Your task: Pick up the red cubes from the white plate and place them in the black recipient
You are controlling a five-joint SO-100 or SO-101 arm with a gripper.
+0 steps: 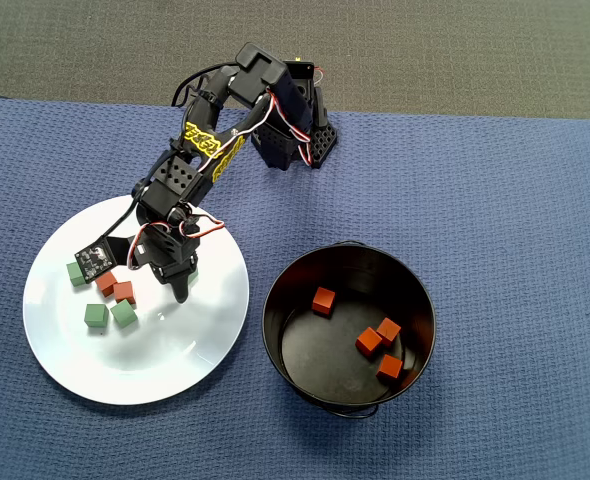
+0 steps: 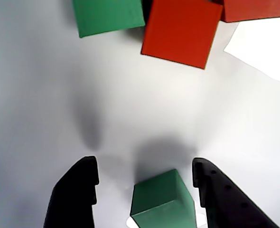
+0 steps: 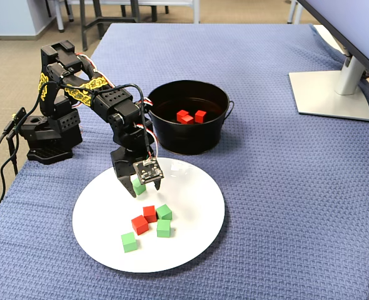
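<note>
Two red cubes (image 1: 124,292) (image 3: 149,213) lie on the white plate (image 1: 175,350) (image 3: 191,206) among green cubes (image 1: 96,316). In the wrist view they are at the top edge (image 2: 182,31), beside a green one (image 2: 109,16). Several more red cubes (image 1: 369,341) (image 3: 184,116) lie inside the black recipient (image 1: 295,275) (image 3: 184,140). My gripper (image 1: 170,275) (image 2: 145,165) (image 3: 141,190) hangs low over the plate, open. Its fingers (image 2: 78,190) straddle another green cube (image 2: 161,202) (image 3: 138,185), which sits nearer the right finger without being clamped.
The arm's base (image 1: 295,140) (image 3: 47,134) stands at the back of the blue cloth (image 1: 515,200). A monitor foot (image 3: 331,94) sits at the far right in the fixed view. The recipient stands right of the plate in the overhead view.
</note>
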